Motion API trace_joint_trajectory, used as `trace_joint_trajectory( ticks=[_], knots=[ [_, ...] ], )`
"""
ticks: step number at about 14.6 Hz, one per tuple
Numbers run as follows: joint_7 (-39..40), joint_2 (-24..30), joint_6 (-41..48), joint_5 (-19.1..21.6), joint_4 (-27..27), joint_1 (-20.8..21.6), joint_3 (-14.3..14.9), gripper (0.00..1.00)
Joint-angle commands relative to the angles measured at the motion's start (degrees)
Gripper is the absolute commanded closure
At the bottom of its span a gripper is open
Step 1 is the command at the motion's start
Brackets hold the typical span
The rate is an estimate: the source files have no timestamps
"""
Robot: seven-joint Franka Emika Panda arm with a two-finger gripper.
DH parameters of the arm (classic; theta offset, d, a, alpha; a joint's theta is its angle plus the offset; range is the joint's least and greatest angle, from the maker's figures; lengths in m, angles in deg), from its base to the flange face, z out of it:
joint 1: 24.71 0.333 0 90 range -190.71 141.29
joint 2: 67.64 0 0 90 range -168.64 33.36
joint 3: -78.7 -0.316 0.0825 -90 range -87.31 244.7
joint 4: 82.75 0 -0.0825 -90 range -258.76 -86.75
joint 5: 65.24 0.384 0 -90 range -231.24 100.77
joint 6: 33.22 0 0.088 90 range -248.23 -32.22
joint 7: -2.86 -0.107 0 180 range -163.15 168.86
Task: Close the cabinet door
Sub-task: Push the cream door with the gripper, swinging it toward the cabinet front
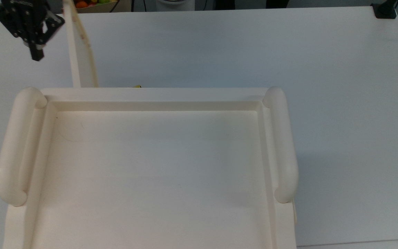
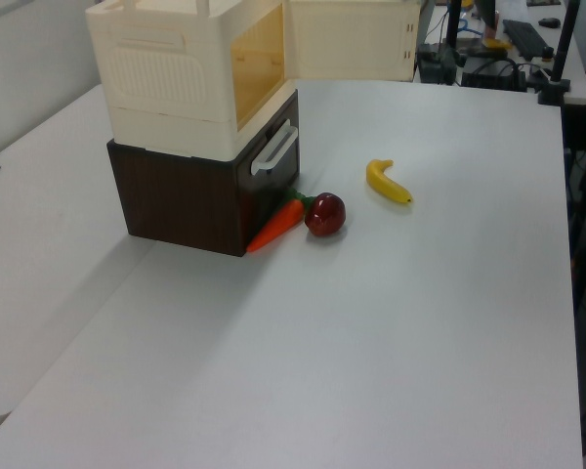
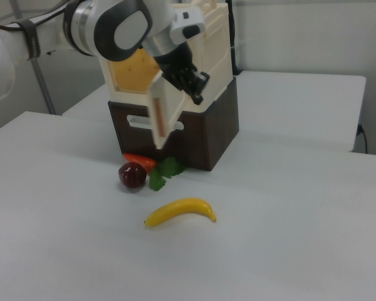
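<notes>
Door: the cabinet door [image 1: 80, 48] looks thin, stiff and light; it stands open from the cabinet [image 1: 154, 145].
Tool: the tool [image 1: 37, 52] is beside the door; it is closed.
Push spot: the door's flat outer face, far from the hinges.

arm [image 3: 122, 28]: rounded white shell segments, dark grey joint band, black cable strapped along it. hand [image 1: 33, 29]: black, boxy, angular body with small fasteners visible.

You had a white table [image 2: 449, 322] carrying a dark brown drawer unit [image 2: 190, 200]. A carrot [image 2: 276, 226] lay touching the unit's front corner, an apple [image 2: 325, 214] lay just beside the carrot, and a banana [image 2: 387, 183] lay farther from the unit, apart from both.
</notes>
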Motion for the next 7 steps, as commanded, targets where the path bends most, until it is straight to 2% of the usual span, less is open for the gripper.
trace_joint_trajectory(
  ticks=[1,4,7],
  knots=[
    [-4.5,1.2,-0.5,2.3,-2.5,6.2,-0.9,1.0],
    [-5.9,0.7,-1.0,2.4,-2.7,9.6,-1.1,1.0],
    [-6.1,-0.2,-8.9,3.3,-2.8,13.3,-1.2,1.0]
  ],
)
